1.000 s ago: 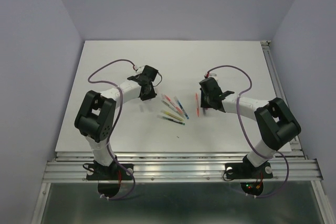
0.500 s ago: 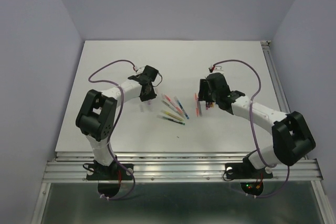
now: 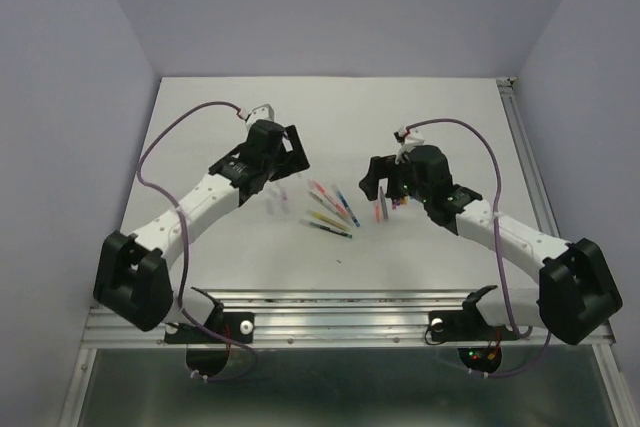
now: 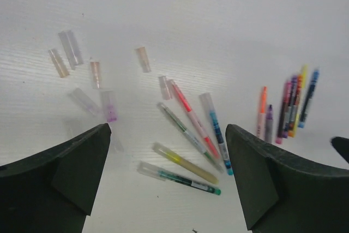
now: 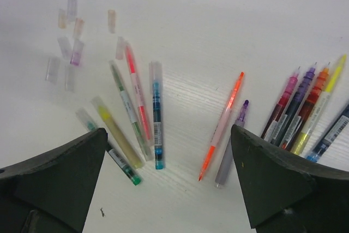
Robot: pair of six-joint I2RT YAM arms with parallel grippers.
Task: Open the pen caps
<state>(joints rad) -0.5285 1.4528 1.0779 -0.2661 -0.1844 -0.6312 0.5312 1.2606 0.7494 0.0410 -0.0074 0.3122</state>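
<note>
Left gripper (image 4: 167, 128) hangs with its fingers spread wide, holding nothing. The loose pen caps (image 4: 71, 48) lie scattered ahead of its left finger, and five capped pens (image 4: 190, 115) lie ahead between the fingers. Right gripper (image 5: 168, 130) is likewise spread and empty, with uncapped pens (image 5: 297, 101) ahead of its right finger.

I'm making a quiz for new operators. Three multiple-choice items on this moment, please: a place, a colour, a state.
1. The loose caps lie: A left of the capped pens; B among the uncapped pens; C at the table's far edge.
2. The pen beside the purple pen is: A black; B orange; C brown.
3. The left gripper and right gripper are: A both shut; B holding pens; C both open, empty.
Answers: A, they scatter on the left arm's side; B, the orange pen lies there; C, both sets of jaws stand wide with nothing between.
</note>
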